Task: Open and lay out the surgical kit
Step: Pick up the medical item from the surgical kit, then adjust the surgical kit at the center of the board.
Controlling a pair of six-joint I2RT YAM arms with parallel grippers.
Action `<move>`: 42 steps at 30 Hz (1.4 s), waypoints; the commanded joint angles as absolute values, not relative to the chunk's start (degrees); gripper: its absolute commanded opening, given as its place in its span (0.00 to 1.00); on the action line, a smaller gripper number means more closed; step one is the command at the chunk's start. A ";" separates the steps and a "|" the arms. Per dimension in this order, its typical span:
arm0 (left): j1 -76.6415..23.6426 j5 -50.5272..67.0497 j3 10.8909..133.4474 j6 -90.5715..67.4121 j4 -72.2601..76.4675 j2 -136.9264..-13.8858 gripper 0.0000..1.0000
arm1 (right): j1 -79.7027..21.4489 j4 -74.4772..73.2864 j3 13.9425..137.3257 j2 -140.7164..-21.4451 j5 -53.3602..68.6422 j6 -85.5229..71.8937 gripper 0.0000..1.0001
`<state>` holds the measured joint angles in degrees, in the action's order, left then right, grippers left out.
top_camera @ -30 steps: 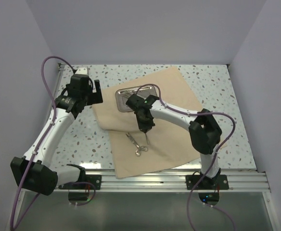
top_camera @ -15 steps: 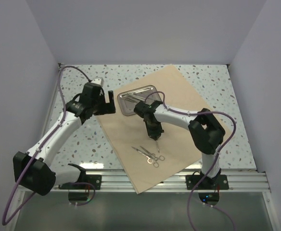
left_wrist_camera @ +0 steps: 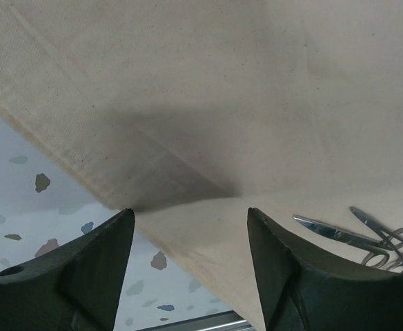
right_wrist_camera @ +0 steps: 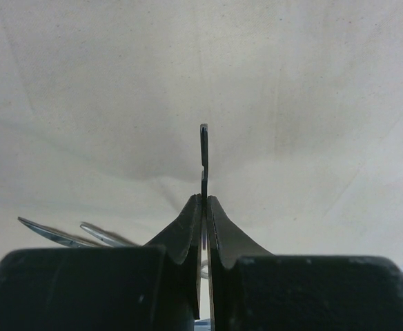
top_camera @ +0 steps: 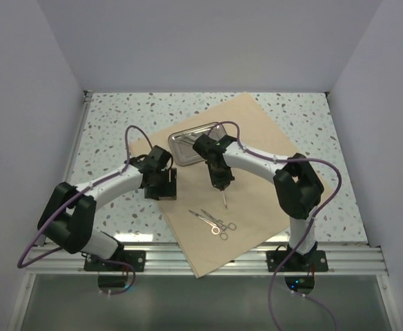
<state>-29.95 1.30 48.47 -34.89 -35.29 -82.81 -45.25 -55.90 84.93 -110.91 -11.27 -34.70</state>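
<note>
We see the cloth wrap spread flat on the speckled table. The steel tray sits on its far part, and two ring-handled instruments lie side by side nearer the arms' bases. The right gripper is clenched on a slim metal tool, probably the tweezers. It points down at the cloth between tray and instruments; we cannot tell whether its tip touches the fabric. The left gripper hangs over the wrap's left edge, jaws apart and nothing between them.

We judge the tool light, stiff and slick: a thin polished strip that can twist or slide in the pads. The hold belongs at mid-length across its flat sides, and it should be lowered flat. The cloth is soft and limp; it wants pinching at the hemmed edge or a corner and a slow pull, or it will drag the loose instruments and tray along
</note>
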 commanded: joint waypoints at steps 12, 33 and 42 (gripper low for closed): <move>-31.38 -3.60 47.20 -38.32 -36.30 -92.63 0.52 | -39.11 -59.85 80.60 -100.90 -15.38 -30.85 0.00; -9.68 -10.98 71.79 -25.84 -39.72 -110.12 0.00 | -34.19 -62.32 79.81 -98.17 -15.03 -27.07 0.00; -7.21 -6.69 85.08 -25.75 -43.07 -116.72 0.24 | -34.72 -59.25 82.18 -100.19 -5.73 -27.86 0.00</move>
<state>-7.44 -6.55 82.81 -25.89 -44.23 -115.61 -34.26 -61.04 80.14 -100.49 -11.77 -28.21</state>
